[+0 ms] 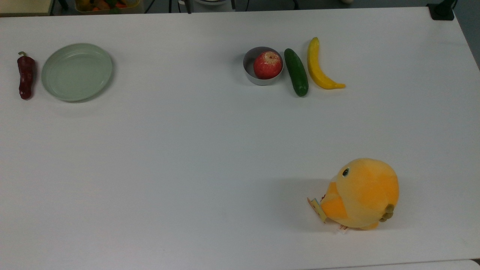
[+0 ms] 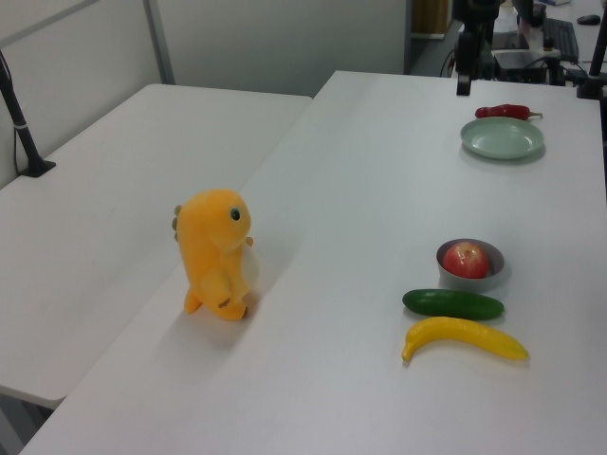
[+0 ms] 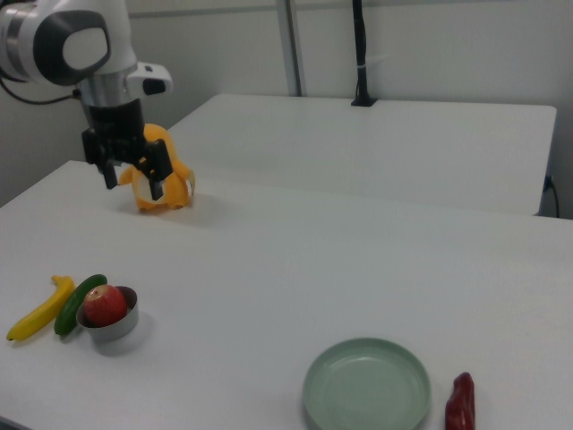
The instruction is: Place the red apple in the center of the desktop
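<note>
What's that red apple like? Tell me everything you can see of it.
The red apple is round, red with pale yellowish speckling around its stem dimple, which faces up. It sits inside a small grey bowl, rising above the rim. In the top view, a cucumber lies just right of the bowl. Nothing is gripping it.

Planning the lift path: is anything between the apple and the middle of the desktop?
The red apple sits inside a small grey bowl, so the bowl wall must be cleared first. Beyond that, the desktop toward its center is bare; nothing visible blocks the way.
</note>
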You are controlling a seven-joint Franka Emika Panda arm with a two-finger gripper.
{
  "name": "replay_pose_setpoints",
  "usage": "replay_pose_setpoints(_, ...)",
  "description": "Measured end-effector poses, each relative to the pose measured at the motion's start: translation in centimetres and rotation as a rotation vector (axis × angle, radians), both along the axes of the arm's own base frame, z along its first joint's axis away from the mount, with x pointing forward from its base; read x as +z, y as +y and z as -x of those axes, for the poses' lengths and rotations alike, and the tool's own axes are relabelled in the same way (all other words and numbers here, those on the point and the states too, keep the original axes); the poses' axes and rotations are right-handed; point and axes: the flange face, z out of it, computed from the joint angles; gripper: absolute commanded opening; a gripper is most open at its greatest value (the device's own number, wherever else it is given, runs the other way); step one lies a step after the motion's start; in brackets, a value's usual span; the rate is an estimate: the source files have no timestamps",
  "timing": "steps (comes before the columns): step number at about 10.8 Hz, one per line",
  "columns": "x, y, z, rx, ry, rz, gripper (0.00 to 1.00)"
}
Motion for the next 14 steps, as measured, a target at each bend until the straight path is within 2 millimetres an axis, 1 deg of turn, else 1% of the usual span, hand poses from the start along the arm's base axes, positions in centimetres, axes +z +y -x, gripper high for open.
replay_pose_setpoints(2,-3.2,3.6,1.0,0.067,0.066,0.012,1.0)
replay_pose_setpoints(3,-4.8,5.1,1.6,0.096,0.1,0.019,1.0)
replay_pose_setpoints(4,-6.3,6.1,2.1,0.115,0.131,0.025,1.0)
replay_pose_setpoints(7,-11.0,8.6,3.1,0.166,0.225,0.044,1.0)
replay_pose_setpoints(8,-12.2,9.3,3.1,0.179,0.242,0.047,1.0)
replay_pose_setpoints(12,-17.1,11.8,3.8,0.218,0.2,0.046,1.0)
replay_pose_setpoints(14,-19.2,12.8,4.1,0.233,0.173,0.043,1.0)
